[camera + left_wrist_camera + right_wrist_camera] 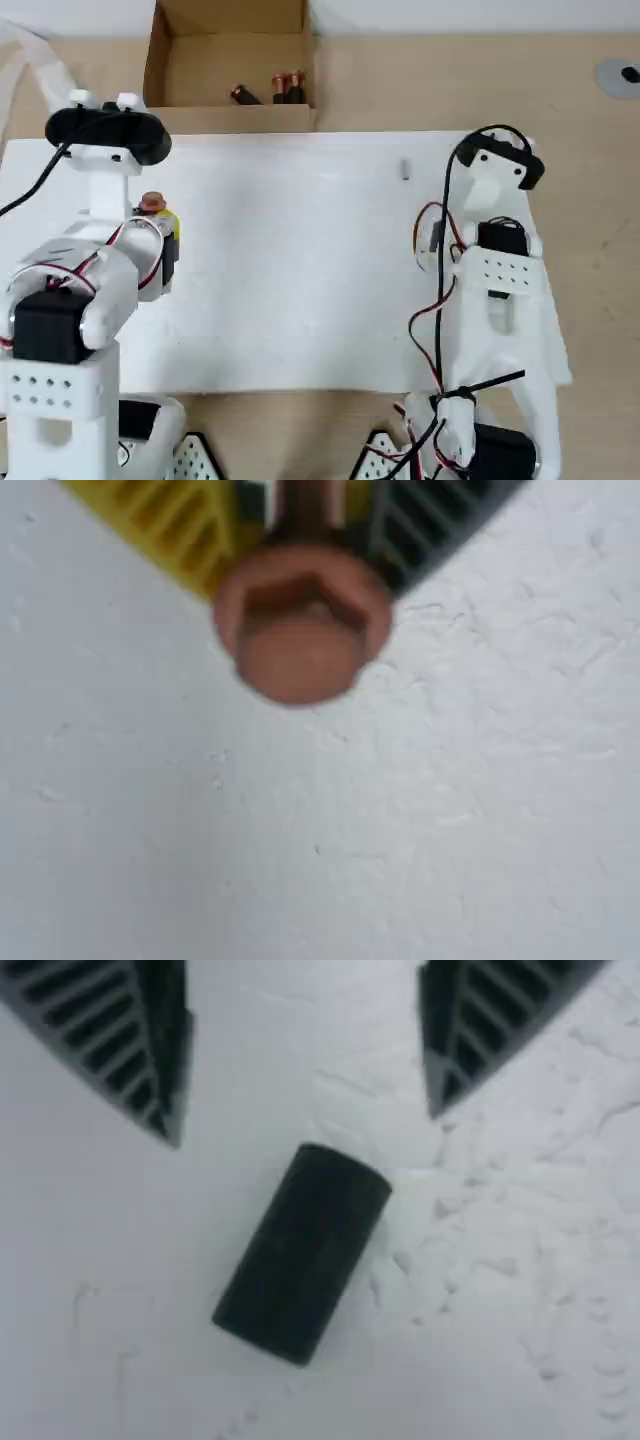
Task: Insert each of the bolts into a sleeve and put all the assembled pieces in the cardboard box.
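My left gripper (pixel 158 215) hangs over the left part of the white mat, shut on a copper bolt (pixel 152 204). In the left wrist view the bolt's hexagonal head (pixel 300 630) sticks out from between the yellow finger (pixel 170 530) and the black finger (pixel 430 520), above the mat. A black sleeve (pixel 300 1250) lies on its side on the mat just beyond my right gripper (pixel 300 1040), which is open with a wide gap. In the high view the right gripper (pixel 498 160) is at the mat's far right. The cardboard box (pixel 160 70) stands beyond the mat's far edge.
Inside the box lie assembled pieces: one dark piece (pixel 245 95) and copper-headed ones (pixel 288 87). A small grey mark (pixel 405 169) sits on the white mat (pixel 300 270) left of the right arm. A grey disc (pixel 618 77) lies at the table's far right.
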Tool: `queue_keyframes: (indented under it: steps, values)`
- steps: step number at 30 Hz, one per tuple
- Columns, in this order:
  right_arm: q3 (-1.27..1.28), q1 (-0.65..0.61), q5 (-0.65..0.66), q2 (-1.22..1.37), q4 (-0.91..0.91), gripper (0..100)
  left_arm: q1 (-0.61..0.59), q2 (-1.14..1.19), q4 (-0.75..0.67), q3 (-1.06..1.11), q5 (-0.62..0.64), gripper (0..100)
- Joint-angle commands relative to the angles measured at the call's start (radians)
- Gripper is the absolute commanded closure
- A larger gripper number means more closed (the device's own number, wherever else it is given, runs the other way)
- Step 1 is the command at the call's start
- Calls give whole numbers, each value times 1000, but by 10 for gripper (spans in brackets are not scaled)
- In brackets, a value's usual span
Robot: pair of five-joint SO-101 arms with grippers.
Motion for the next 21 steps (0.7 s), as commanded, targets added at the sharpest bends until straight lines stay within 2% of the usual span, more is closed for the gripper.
queue_keyframes:
  steps: [1,5,10,15,21]
  values:
    - [-1,18,-41,-42,-15,804,9,-36,18,-8,8,994]
    - [-2,54,-98,-42,-15,804,9,-39,52,-8,8,994]
    - [-5,61,-104,-12,-14,804,9,-39,58,-8,8,994]
    - [-47,54,-110,134,-14,804,8,-39,58,-8,8,994]
    - [-159,53,-176,361,-12,804,8,-39,58,-8,8,994]
